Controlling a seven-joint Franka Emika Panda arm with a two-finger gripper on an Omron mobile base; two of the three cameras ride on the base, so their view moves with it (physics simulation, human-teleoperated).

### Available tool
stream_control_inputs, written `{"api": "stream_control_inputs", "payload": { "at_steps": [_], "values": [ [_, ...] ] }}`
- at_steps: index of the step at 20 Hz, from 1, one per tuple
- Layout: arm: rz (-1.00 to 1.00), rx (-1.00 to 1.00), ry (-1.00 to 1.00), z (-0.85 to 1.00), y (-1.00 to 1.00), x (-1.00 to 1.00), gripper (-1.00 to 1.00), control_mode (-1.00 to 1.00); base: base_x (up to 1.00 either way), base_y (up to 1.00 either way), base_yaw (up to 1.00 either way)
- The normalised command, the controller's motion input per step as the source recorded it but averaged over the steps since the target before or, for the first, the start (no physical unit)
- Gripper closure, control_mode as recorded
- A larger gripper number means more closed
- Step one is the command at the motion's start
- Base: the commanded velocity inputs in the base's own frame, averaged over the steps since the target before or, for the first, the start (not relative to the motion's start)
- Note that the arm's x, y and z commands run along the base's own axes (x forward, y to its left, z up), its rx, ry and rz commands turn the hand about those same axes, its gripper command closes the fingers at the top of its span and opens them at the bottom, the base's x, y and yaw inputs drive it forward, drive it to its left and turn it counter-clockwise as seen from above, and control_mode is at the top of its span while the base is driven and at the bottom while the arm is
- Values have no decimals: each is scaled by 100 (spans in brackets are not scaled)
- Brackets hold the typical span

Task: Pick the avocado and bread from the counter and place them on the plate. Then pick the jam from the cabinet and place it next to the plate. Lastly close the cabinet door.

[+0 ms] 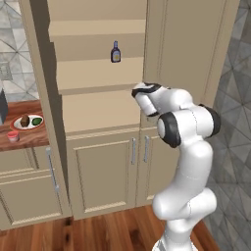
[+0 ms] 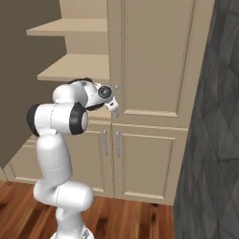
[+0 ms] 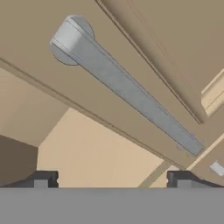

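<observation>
The white plate (image 1: 19, 126) with an orange-red rim lies on the wood counter (image 1: 29, 141) at the far left. The brown bread (image 1: 24, 119) and the green avocado (image 1: 36, 120) rest on it. Just in front of the plate stands the small red jam (image 1: 13, 136). The cabinet (image 1: 98, 78) has its left cabinet door (image 2: 23, 70) swung wide open, dark inside face showing. My gripper (image 3: 111, 181) is open and empty, held close to a silver bar handle (image 3: 127, 89) at the seam beside the closed right door (image 2: 154, 56). My hand (image 2: 106, 94) is level with the lowest open shelf.
A dark bottle (image 1: 115, 51) with a pale label stands on a middle shelf. Two short panelled doors (image 1: 103, 171) with vertical handles sit below the shelves. A grey tiled wall (image 2: 214, 140) borders the cabinet on the right. Wooden floor lies beneath.
</observation>
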Motion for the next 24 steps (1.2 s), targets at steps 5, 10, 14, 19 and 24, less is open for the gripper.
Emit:
{"api": "stream_control_inputs", "payload": {
  "at_steps": [5, 10, 14, 19, 24],
  "values": [
    [0, -14, 0, 15, 2, -100, -100, -100, 0, 0, 0],
    [2, -11, 0, 26, 0, -91, -100, -100, 0, 0, 0],
    [3, -5, -1, 19, 0, -72, -100, -100, 0, 0, 0],
    [0, 0, -1, 22, 0, -64, -100, -100, 0, 0, 0],
    [0, 0, 0, 29, 0, -51, -100, -100, 0, 0, 0]
  ]
}}
